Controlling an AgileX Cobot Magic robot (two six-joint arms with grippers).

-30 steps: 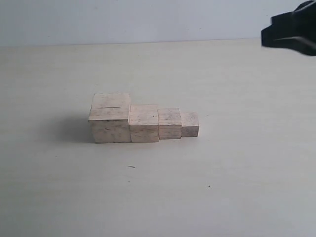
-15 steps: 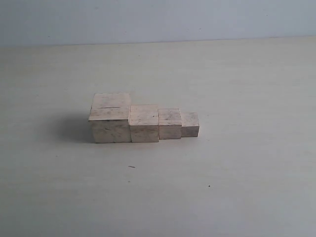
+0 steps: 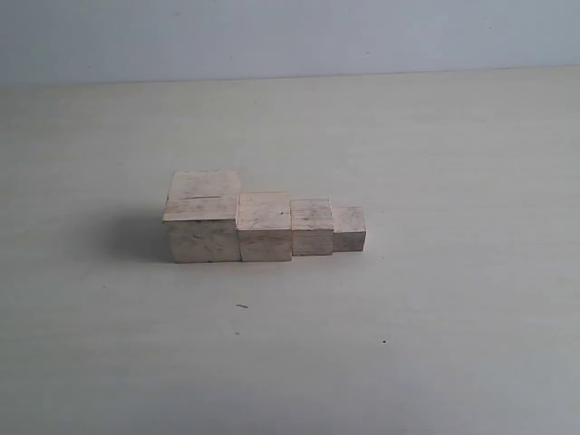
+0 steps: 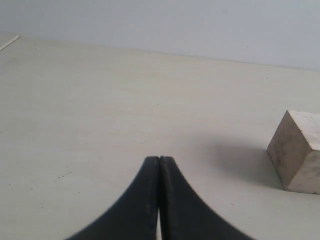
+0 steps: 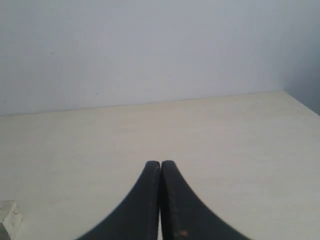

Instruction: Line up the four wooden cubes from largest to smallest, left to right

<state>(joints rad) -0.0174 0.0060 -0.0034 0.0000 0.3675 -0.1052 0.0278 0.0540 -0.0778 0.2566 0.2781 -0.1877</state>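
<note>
Four pale wooden cubes stand touching in a row on the table in the exterior view. The largest cube (image 3: 202,217), with a thin crack on top, is at the left. To its right come the second cube (image 3: 265,226), the third cube (image 3: 312,227) and the smallest cube (image 3: 349,228). Neither gripper shows in the exterior view. My left gripper (image 4: 159,159) is shut on nothing, well clear of the largest cube (image 4: 299,151). My right gripper (image 5: 160,163) is shut and empty; a corner of a pale cube (image 5: 9,215) peeks in at that frame's edge.
The pale table (image 3: 435,145) stretches bare around the row. A light wall (image 3: 290,36) rises behind its far edge. Two small dark specks (image 3: 242,306) lie on the table in front of the cubes.
One second ago a black gripper showed at the upper right edge of the exterior view; it has since withdrawn out of the frame. The cubes have not moved.
</note>
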